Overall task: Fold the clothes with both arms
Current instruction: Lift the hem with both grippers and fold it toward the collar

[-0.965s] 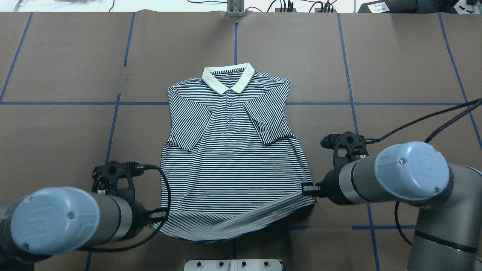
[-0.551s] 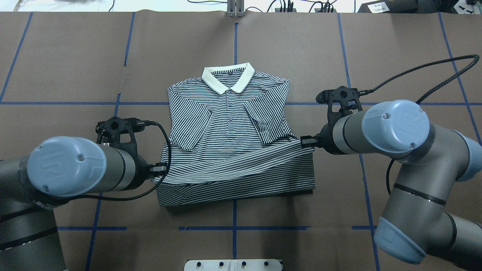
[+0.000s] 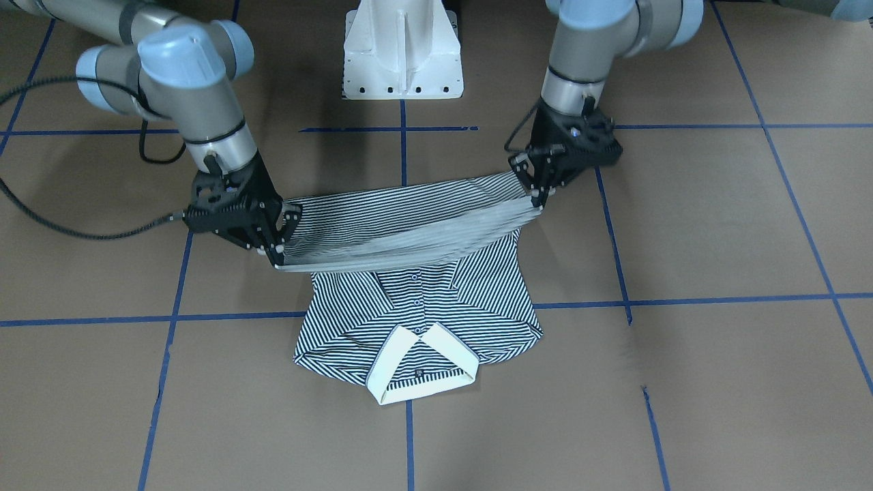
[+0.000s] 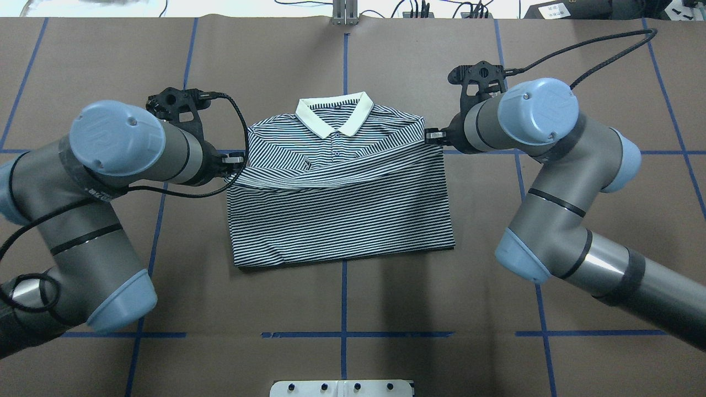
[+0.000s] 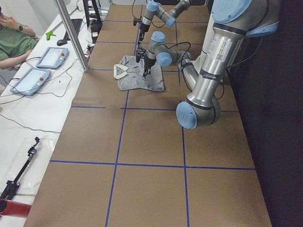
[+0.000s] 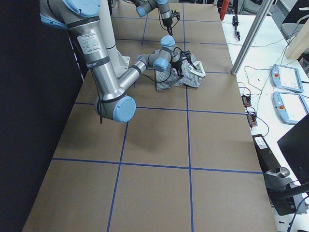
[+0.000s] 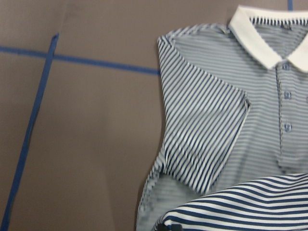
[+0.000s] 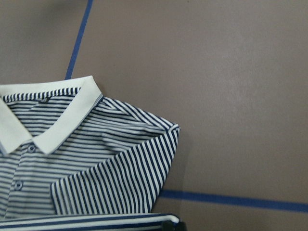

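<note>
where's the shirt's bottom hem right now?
Overhead view: the hem is held up mid-table, stretched between the left gripper and right gripper, across the shirt chest just short of the collar.

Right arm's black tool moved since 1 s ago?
Yes. The right tool went away from the robot, reaching the far blue tape line, carrying the striped polo shirt.

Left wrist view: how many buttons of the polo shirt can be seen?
3, in one column on the polo shirt, below the cream collar: top button, middle button, bottom button. The lifted striped hem beneath them may hide more.
</note>
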You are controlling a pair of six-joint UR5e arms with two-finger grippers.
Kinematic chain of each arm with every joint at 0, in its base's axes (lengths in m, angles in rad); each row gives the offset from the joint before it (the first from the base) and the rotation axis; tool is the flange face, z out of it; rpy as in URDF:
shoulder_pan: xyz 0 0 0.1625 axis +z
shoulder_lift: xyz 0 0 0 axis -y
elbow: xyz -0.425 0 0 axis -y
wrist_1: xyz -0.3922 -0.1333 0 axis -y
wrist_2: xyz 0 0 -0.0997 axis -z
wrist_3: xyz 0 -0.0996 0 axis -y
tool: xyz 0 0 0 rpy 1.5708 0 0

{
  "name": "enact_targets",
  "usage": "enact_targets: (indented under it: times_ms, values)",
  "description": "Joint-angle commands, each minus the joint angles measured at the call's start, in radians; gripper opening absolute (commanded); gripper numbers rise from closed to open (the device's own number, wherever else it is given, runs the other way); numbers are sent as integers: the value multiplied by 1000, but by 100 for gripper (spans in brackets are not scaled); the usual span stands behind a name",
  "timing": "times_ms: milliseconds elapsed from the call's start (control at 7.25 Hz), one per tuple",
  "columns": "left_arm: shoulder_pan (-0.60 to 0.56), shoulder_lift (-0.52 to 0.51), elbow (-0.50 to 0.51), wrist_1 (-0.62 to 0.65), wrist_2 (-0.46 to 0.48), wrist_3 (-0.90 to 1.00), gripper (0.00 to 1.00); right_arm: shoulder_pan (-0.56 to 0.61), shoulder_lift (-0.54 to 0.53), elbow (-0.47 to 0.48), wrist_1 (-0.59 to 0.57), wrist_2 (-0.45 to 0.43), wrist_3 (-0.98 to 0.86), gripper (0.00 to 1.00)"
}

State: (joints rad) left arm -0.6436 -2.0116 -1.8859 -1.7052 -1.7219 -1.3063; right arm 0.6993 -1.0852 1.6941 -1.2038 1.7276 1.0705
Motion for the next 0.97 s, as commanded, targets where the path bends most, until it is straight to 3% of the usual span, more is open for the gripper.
enact_targets:
  times_ms: [0, 276, 827]
  values:
    - [-59, -30, 250, -228, -4, 22, 0, 54, 80, -236, 177, 6, 2, 0]
    - [-97, -39, 324, -272, -4, 45, 0, 81, 164, -388, 193, 6, 2, 0]
    - [-122, -104, 399, -272, -2, 45, 0, 95, 229, -455, 193, 6, 5, 0]
